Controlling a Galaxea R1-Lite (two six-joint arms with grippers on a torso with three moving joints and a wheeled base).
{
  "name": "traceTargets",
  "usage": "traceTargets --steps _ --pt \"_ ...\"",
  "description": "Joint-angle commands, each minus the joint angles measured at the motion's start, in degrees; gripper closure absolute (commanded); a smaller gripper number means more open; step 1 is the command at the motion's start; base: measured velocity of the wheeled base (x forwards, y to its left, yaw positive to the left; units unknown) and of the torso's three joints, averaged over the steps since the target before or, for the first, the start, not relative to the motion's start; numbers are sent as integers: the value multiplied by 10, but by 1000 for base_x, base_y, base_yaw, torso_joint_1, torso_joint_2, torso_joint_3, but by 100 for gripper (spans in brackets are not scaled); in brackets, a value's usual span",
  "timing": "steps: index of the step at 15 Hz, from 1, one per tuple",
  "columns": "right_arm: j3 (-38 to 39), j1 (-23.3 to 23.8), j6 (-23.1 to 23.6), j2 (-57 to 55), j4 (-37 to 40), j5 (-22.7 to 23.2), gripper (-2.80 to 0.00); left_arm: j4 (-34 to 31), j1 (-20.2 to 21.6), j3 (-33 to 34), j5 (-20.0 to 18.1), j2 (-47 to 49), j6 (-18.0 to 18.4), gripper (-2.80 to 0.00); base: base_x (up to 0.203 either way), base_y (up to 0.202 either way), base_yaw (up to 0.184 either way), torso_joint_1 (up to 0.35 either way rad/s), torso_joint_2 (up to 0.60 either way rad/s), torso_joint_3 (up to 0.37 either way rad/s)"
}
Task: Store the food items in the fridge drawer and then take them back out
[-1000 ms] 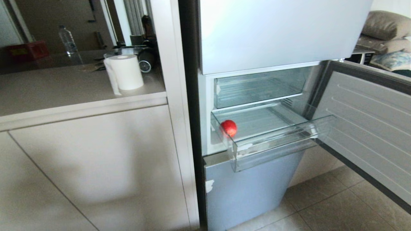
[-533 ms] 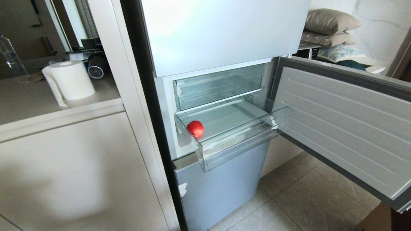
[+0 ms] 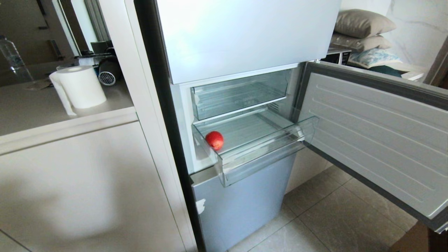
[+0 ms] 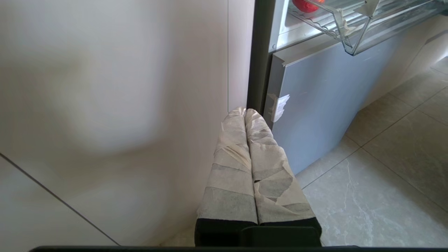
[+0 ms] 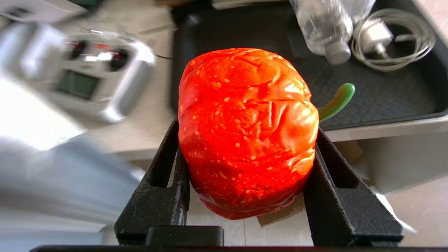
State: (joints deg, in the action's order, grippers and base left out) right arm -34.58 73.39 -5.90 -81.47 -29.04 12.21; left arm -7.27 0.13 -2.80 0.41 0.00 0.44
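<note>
The fridge drawer [image 3: 266,154], the lower clear one, stands pulled out of the open fridge. A smooth round red food item [image 3: 214,140] lies in its front left corner. Neither arm shows in the head view. My right gripper [image 5: 246,133] is shut on a squat, wrinkled orange-red food item [image 5: 245,105] with a green stem, held over a black tray [image 5: 385,98] away from the fridge. My left gripper [image 4: 245,112] is shut and empty, low beside the cabinet and fridge edge, below the drawer [image 4: 353,42].
The fridge door [image 3: 378,140] hangs open to the right. A shallower upper drawer [image 3: 241,94] is pushed in. A paper roll [image 3: 80,87] stands on the counter [image 3: 52,119] on the left. On or by the tray are a bottle [image 5: 325,24], a white cable [image 5: 392,35] and a handheld controller [image 5: 91,70].
The whole head view has swung to the right, so the fridge sits further left in the picture. The red piece in the drawer has not moved.
</note>
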Motion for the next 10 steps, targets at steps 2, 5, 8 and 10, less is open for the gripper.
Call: traceTargets --steps 2,5,8,10 --pt "-44 22 5 -175 -35 13 0 0 0 0 0 0 0 0 0 0 0 0 0 0" --pt "-122 25 4 -278 -46 33 0 0 0 0 0 0 0 0 0 0 0 0 0 0" --pt "-206 25 -14 -361 -49 41 0 0 0 0 0 0 0 0 0 0 0 0 0 0" --pt "-253 23 -20 -406 -49 42 0 0 0 0 0 0 0 0 0 0 0 0 0 0"
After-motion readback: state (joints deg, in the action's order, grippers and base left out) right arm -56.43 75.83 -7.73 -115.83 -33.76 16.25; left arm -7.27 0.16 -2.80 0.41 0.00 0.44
